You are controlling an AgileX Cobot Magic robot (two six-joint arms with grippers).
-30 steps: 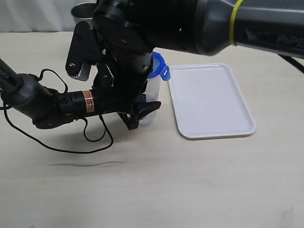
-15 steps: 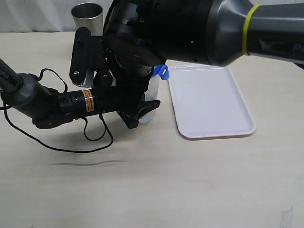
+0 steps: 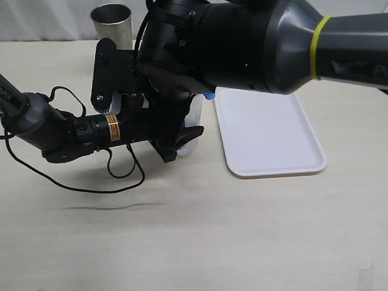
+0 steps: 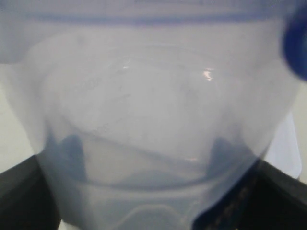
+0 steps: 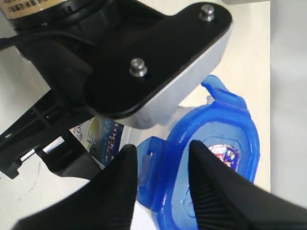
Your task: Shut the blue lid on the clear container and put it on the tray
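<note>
The clear container (image 3: 193, 124) stands upright on the table just left of the tray (image 3: 270, 130). My left gripper (image 4: 153, 201) is shut on its lower body; the clear wall fills the left wrist view and dark fingers (image 4: 21, 191) show at both sides. The blue lid (image 5: 225, 139) with its red-blue sticker sits on top of the container. My right gripper (image 5: 160, 191) hovers close over it, open, one finger above the lid's top and the other outside its side flap (image 5: 146, 163). In the exterior view only a sliver of blue lid (image 3: 209, 95) shows under the right arm.
A steel cup (image 3: 111, 21) stands at the back left. The left arm's black cable (image 3: 115, 179) loops across the table in front of it. The bulky right arm (image 3: 242, 42) spans the top of the scene, above the container.
The right arm has come lower and further right over the container, hiding nearly all of the blue lid. The left arm and container have stayed put.
</note>
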